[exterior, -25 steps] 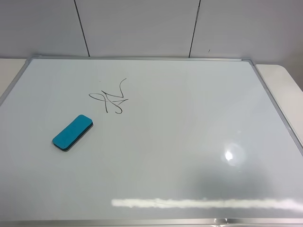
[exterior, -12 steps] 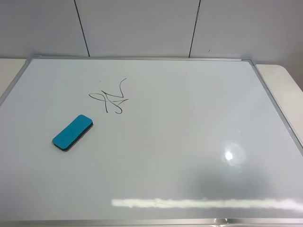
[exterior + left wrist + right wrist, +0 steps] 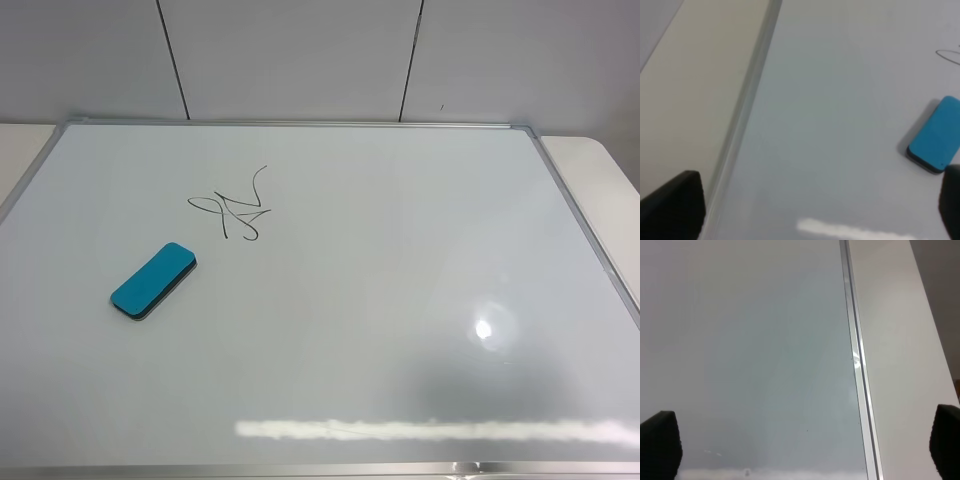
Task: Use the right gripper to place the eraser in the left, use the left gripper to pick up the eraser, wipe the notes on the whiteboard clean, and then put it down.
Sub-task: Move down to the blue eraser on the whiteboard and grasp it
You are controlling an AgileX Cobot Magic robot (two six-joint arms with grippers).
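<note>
A teal eraser (image 3: pixel 153 280) with a dark underside lies flat on the left part of the whiteboard (image 3: pixel 400 300), just below a black scribble (image 3: pixel 237 207). Neither gripper shows in the exterior high view. In the left wrist view the eraser (image 3: pixel 937 136) lies ahead of my left gripper (image 3: pixel 812 210), apart from it; the fingertips (image 3: pixel 675 202) stand wide apart and empty, and one end of the scribble (image 3: pixel 949 55) shows. My right gripper (image 3: pixel 802 447) is open and empty over the board's right side, with fingertips (image 3: pixel 659 445) at the frame's corners.
The whiteboard's metal frame (image 3: pixel 585 230) borders a beige tabletop (image 3: pixel 600 170). The frame also shows in the left wrist view (image 3: pixel 747 110) and in the right wrist view (image 3: pixel 856 360). A white panelled wall (image 3: pixel 300 55) stands behind.
</note>
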